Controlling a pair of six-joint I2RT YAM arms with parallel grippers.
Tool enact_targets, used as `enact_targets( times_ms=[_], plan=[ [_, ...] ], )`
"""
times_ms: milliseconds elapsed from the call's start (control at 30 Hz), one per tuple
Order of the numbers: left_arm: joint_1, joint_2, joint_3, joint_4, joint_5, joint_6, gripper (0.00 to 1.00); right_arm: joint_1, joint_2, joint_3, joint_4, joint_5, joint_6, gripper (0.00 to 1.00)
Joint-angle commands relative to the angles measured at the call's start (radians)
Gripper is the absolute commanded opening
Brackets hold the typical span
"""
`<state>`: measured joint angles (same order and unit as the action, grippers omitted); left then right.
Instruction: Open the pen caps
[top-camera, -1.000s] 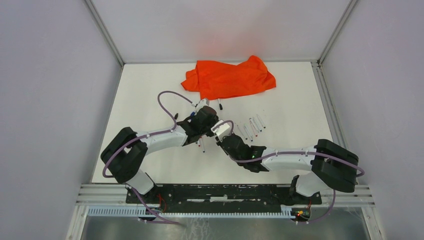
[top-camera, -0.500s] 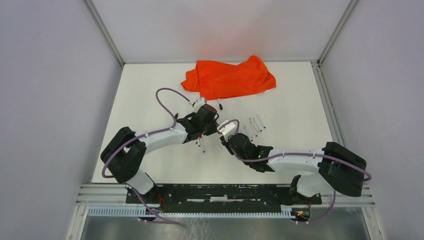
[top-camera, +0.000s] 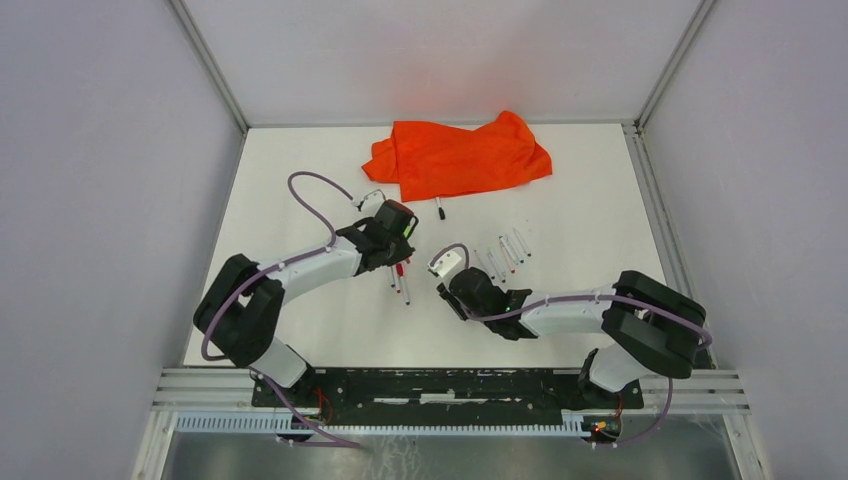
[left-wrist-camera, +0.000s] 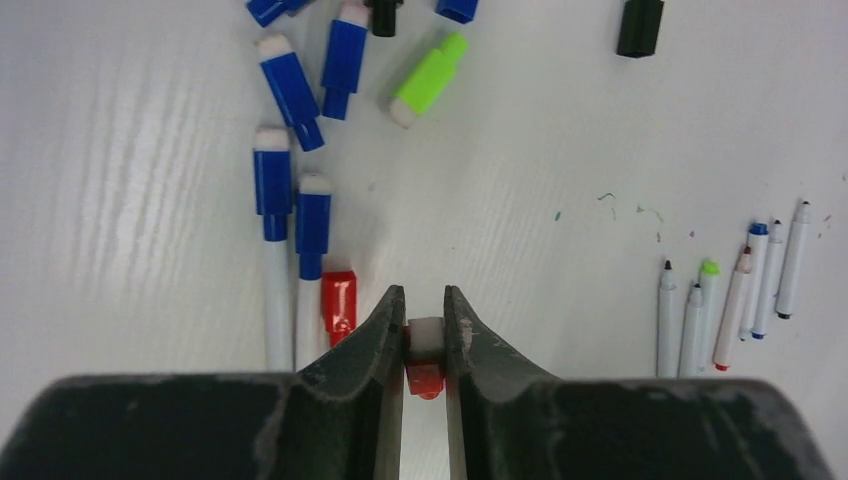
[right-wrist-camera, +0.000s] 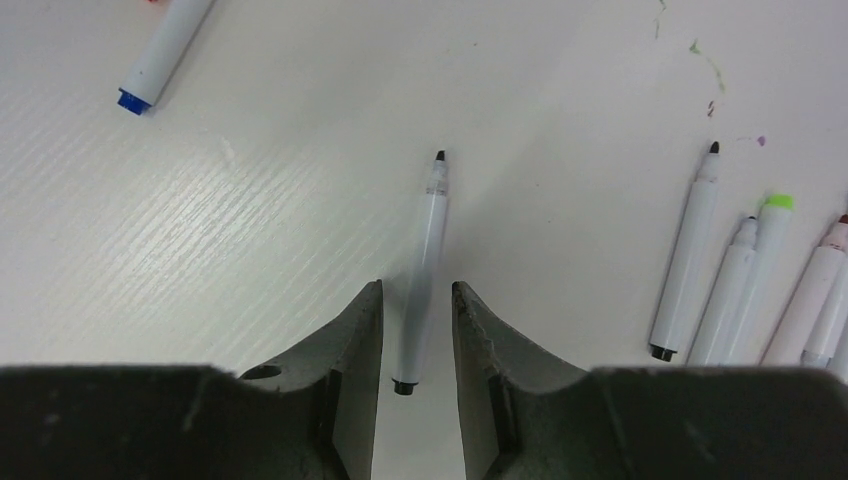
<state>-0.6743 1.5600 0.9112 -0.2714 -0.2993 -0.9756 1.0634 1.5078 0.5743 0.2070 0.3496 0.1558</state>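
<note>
Inside the clenched left tool (left-wrist-camera: 424, 300) sits a red pen cap (left-wrist-camera: 426, 376). Nearby on the worktop (left-wrist-camera: 540, 180), the right tool (right-wrist-camera: 417, 290) gapes astride a white pen barrel (right-wrist-camera: 428, 230).

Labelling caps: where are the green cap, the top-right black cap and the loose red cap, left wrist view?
green cap (left-wrist-camera: 432, 74), left wrist view, middle of its body.
top-right black cap (left-wrist-camera: 640, 25), left wrist view, middle of its body.
loose red cap (left-wrist-camera: 339, 300), left wrist view, its top face.
</note>
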Motion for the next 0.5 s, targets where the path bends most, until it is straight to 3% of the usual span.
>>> enact_targets(
  times_ms=[0, 200, 467],
  plan=[
    [0.030, -0.056, 0.022, -0.083, -0.073, 0.060, 0.02, -0.006, 0.021, 0.041, -0.002, -0.036, 0.029, 0.36],
    [0.096, -0.069, 0.012, -0.137, -0.097, 0.058, 0.02, -0.013, 0.063, 0.042, -0.024, -0.038, 0.056, 0.32],
    [0.175, -0.027, -0.015, -0.148, -0.086, 0.048, 0.09, -0.053, 0.080, 0.005, -0.016, -0.052, 0.082, 0.18]
  ],
)
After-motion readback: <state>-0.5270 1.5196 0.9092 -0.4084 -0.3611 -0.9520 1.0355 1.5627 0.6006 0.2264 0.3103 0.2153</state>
